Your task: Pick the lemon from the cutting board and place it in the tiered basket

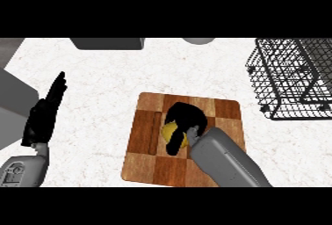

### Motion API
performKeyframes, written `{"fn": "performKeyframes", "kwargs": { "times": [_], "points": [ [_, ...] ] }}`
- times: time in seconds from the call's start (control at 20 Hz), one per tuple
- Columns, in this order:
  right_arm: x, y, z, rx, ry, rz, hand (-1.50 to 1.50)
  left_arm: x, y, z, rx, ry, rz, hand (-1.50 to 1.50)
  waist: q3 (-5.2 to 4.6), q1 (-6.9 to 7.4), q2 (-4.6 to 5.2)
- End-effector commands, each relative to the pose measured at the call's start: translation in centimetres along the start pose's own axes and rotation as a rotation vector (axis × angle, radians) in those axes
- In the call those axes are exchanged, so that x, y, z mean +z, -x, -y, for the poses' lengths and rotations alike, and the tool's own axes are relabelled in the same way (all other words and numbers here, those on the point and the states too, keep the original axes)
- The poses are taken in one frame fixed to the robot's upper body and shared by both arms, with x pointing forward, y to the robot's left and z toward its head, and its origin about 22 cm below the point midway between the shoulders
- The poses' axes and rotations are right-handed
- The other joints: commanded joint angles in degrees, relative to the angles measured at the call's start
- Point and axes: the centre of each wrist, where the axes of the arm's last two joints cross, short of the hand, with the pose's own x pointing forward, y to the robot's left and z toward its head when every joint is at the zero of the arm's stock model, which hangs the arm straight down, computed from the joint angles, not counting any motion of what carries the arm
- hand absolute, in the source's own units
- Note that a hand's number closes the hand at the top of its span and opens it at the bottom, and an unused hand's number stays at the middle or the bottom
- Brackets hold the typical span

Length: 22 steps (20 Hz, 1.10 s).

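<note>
A yellow lemon (171, 132) lies on the wooden checkered cutting board (149, 132) in the middle of the counter. My right hand (185, 116) is over it with fingers and thumb curled round the fruit, hiding most of it; only its left side shows. The black wire tiered basket (295, 79) stands at the far right, apart from the board. My left hand (47, 112) rests at the left of the view, fingers straight and pointing away from me, holding nothing.
A grey box-like object (107, 43) sits at the counter's far edge, and a pale round object (198, 40) beside it. A grey appliance (13, 101) fills the left edge. White speckled counter lies between the board and the basket.
</note>
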Motion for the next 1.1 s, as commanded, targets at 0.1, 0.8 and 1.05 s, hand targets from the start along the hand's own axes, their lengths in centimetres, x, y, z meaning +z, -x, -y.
{"fn": "performKeyframes", "kwargs": {
  "times": [0.1, 0.8, 1.05],
  "points": [
    [2.4, -1.0, -0.7, -0.099, 0.080, 0.043, 1.50, 0.3, -0.5, 1.2, 0.014, 0.001, -0.004, 0.00, 0.10, 0.00, 0.18],
    [14.1, 1.2, 2.6, -0.266, 0.825, 0.308, 1.50, 1.3, 1.1, 0.0, 0.003, -0.028, -0.029, 0.00, 0.06, -2.12, -0.64],
    [18.0, 1.3, 7.8, -0.301, 1.001, 0.300, 1.50, 0.9, 0.0, 0.7, -0.009, -0.004, -0.007, 0.00, 0.07, -0.67, -0.03]
  ]
}}
